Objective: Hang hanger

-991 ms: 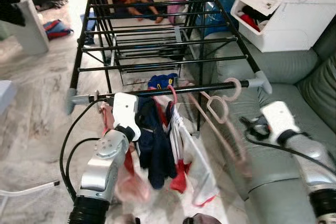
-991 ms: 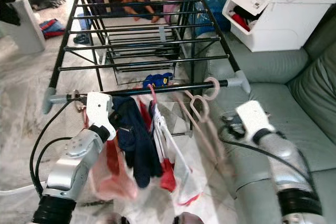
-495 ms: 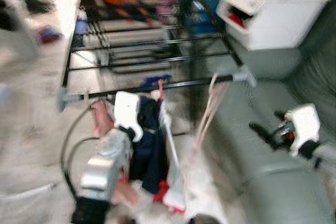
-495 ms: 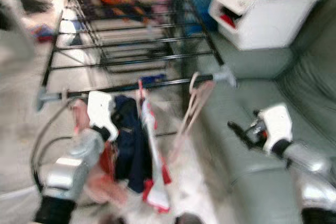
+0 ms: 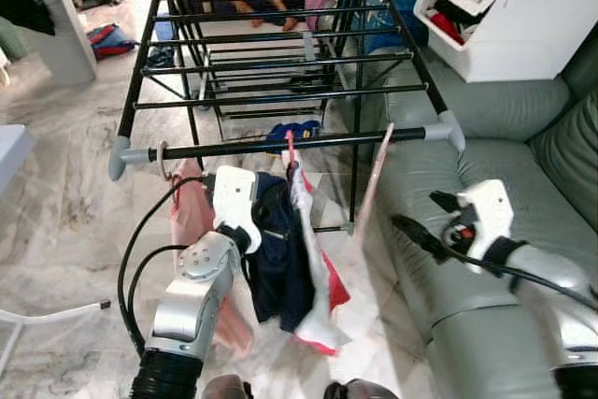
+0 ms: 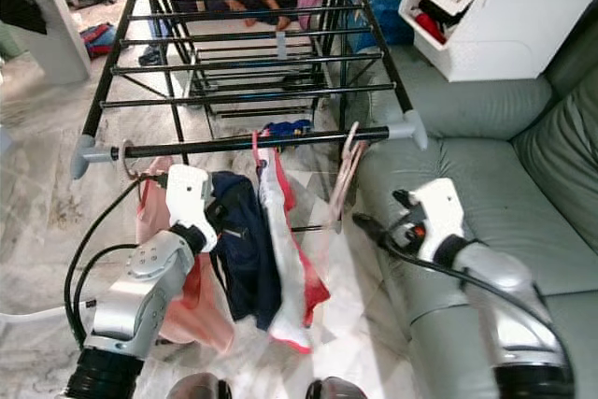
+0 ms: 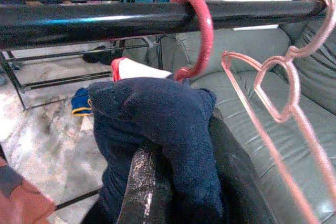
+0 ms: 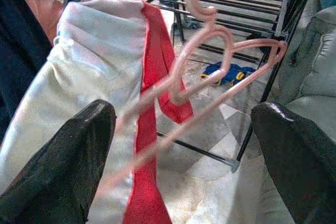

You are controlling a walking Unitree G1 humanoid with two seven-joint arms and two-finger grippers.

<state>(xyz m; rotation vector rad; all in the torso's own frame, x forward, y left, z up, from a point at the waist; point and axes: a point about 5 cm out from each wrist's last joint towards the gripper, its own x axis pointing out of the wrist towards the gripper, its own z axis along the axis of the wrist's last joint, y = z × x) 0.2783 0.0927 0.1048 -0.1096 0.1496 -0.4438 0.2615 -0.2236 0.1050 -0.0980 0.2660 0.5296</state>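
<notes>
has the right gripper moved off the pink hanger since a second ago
Yes. The right gripper has pulled back from the pink hanger, which hangs on the rack's front bar; its fingers are open, closer to the sofa.

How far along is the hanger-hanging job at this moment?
Done: the empty pink hanger hooks over the rack's front black bar, beside the hung clothes. In hand: the navy garment; the right gripper is open, apart from the hanger. The left gripper holds the navy garment. Left: apparently only pulling away.

Glossy black metal rail point(image 7: 105, 20), smooth pink plastic hanger point(image 8: 210, 72), dark knitted cloth point(image 7: 168, 129).
</notes>
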